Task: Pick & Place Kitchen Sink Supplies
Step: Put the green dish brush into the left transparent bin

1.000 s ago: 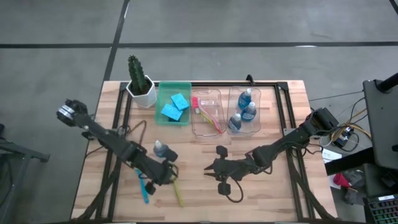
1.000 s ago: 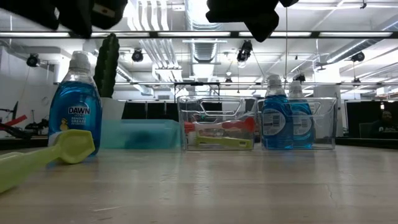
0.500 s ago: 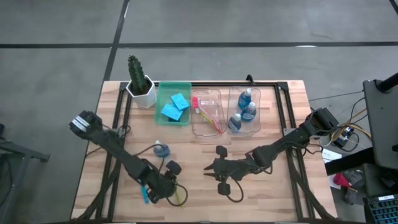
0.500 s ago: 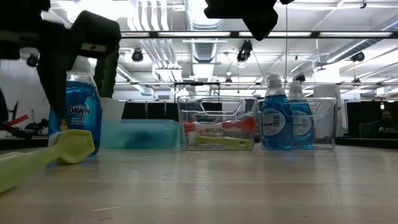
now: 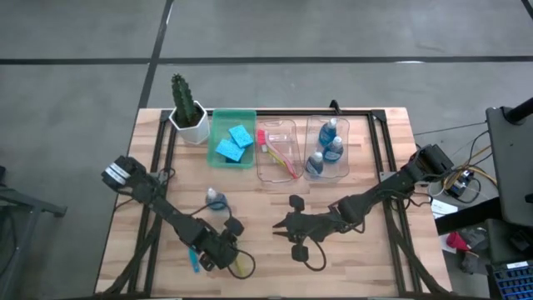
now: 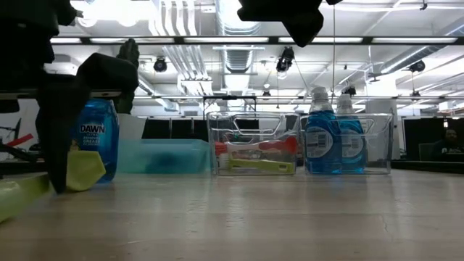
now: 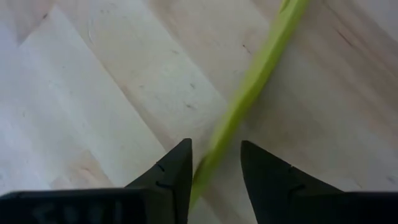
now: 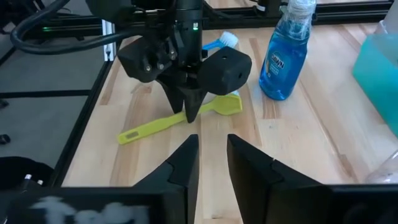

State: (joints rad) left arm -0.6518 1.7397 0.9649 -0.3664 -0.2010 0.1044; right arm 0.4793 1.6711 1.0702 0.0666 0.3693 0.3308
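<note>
A yellow-green brush (image 5: 241, 265) lies flat on the table near its near edge, with a blue brush (image 5: 193, 257) beside it. My left gripper (image 5: 221, 252) points down over the yellow-green brush. It is open, with one finger on each side of the handle (image 7: 249, 93), just behind the head (image 8: 227, 104). A blue-liquid bottle (image 5: 216, 199) stands upright on the table behind it. My right gripper (image 5: 283, 227) hovers open at mid-table, facing the left one. My left gripper comes from above, pointing down, its fingers (image 7: 171, 174) across the yellow-green handle (image 7: 214, 146), which lies flat on the table. I cannot tell whether the fingers touch the handle.
Along the far side stand a green bin (image 5: 233, 137) with blue sponges, a clear bin (image 5: 277, 150) with a pink brush, and a clear bin (image 5: 327, 148) with blue bottles. A cactus pot (image 5: 187, 112) is at the far left. Bare wood lies between the two grippers.
My left gripper has moved toward the table's near edge and come down from above the bottle until its fingers straddle the yellow-green brush handle. The brushes, the bottle and my right arm have kept still.
</note>
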